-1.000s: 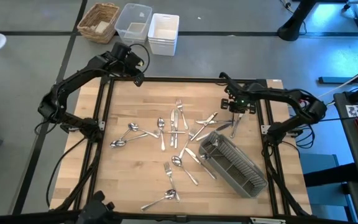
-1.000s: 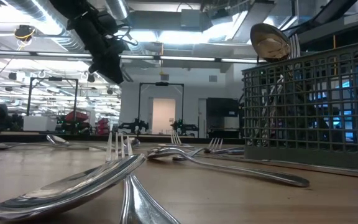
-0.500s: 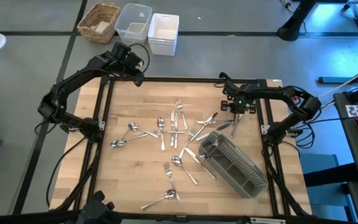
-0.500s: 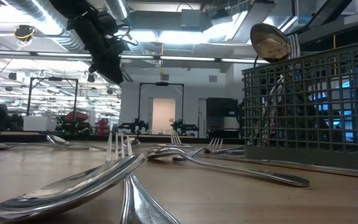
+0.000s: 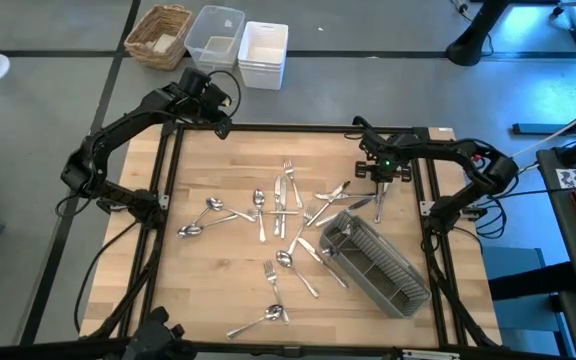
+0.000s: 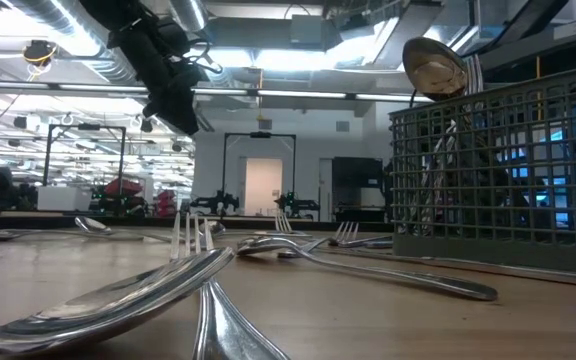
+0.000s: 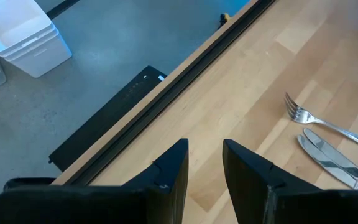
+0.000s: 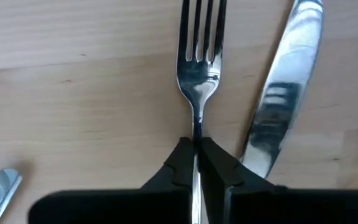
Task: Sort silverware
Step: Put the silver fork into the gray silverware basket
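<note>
On the table's far right side, beside a knife [image 8: 278, 99], a slim, stiff, slippery fork [image 8: 199, 74] is pinched at its neck by the closed right gripper [image 8: 196, 155], while the left gripper [image 7: 204, 168] is held part-open and empty.

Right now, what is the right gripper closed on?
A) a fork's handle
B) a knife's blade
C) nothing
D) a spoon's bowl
A: in the right wrist view the right gripper pinches the slim handle of a fork lying on the table, tines pointing away, with a knife lying free beside it.
</note>
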You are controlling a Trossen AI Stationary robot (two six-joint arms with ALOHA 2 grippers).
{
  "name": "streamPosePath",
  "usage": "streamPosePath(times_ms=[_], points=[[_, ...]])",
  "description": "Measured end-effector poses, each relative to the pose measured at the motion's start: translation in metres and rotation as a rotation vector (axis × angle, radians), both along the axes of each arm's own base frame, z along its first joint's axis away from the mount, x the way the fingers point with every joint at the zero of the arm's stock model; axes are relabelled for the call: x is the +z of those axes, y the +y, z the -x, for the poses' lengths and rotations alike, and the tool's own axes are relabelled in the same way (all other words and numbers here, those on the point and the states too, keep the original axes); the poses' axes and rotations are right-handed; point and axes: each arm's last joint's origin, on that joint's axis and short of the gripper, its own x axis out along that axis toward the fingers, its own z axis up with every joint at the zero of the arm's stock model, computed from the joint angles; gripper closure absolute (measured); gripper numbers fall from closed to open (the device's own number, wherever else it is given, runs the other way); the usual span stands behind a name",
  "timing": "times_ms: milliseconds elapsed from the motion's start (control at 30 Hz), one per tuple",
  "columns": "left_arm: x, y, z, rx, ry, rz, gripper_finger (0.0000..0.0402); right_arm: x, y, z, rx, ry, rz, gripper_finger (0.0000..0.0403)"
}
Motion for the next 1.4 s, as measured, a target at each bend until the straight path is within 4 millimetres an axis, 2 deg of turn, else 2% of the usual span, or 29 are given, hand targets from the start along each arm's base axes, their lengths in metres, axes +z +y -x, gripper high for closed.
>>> streamPosePath(times_ms=[300,433,567,767,900,1100,1200,1400], points=[[0.0,0.0,0.0,0.024,-0.016,0.012,0.031,0.032,0.003,0.003,0.006,-0.124,0.102,0.0396],[0.0,0.0,0.0,0.048,-0.03,0.028,0.031,0.054,0.003,0.003,0.033,-0.185,0.174,0.0398],[0.0,0.0,-0.001,0.094,-0.056,0.061,0.031,0.086,0.0,0.0,0.073,-0.252,0.28,0.0396],[0.0,-0.005,-0.006,0.091,-0.066,0.077,0.031,0.144,-0.003,-0.002,0.155,-0.353,0.471,0.0398],[0.0,-0.009,-0.011,0.068,-0.065,0.079,0.031,0.181,0.005,-0.006,0.237,-0.432,0.571,0.0395],[0.0,-0.016,-0.02,0.033,-0.064,0.085,0.031,0.221,0.036,-0.019,0.427,-0.546,0.671,0.0398],[0.0,-0.021,-0.025,0.021,-0.069,0.094,0.031,0.229,0.059,-0.028,0.506,-0.579,0.689,0.0395],[0.0,-0.031,-0.036,-0.019,-0.073,0.106,0.031,0.228,0.114,-0.048,0.643,-0.6,0.71,0.0398]])
